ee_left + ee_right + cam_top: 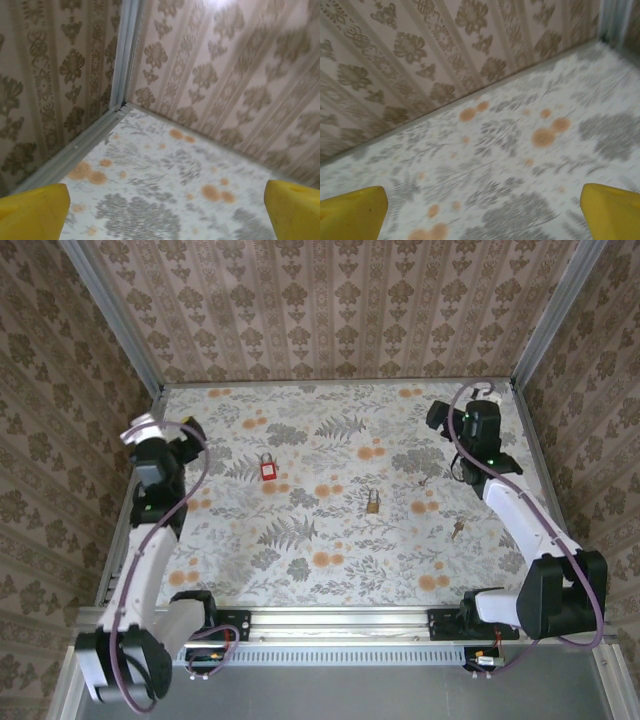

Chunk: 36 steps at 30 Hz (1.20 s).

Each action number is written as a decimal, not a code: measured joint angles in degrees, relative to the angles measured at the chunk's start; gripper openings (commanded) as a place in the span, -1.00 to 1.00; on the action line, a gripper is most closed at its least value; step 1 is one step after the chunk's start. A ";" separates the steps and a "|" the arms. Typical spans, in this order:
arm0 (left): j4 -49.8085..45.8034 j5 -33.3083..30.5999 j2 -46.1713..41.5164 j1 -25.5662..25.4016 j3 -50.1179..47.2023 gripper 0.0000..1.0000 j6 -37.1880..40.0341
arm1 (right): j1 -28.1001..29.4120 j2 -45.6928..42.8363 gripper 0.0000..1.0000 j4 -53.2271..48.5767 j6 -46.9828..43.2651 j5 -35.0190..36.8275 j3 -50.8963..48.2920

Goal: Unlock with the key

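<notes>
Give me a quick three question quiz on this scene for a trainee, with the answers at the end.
1. True or false: the left hand holds the key.
2. Which lies nearer the right hand: A, the key, or B, the padlock?
3. Fill in: the jaws of both hands are ___.
Key: 1 false, the key lies on the table, apart from both hands. 2 A. 3 open.
</notes>
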 measured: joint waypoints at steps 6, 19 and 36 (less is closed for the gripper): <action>-9.51 9.55 7.13 4.55 2.51 0.89 -5.27 | 3.43 2.43 0.99 -7.21 6.16 -8.09 -3.37; -30.58 15.39 42.64 -15.82 27.19 0.92 1.99 | 13.97 3.06 0.99 -10.40 5.88 -10.05 -3.34; -47.30 9.46 63.30 -22.25 43.34 0.52 1.51 | 14.80 4.24 0.87 -9.49 5.88 -11.61 -3.34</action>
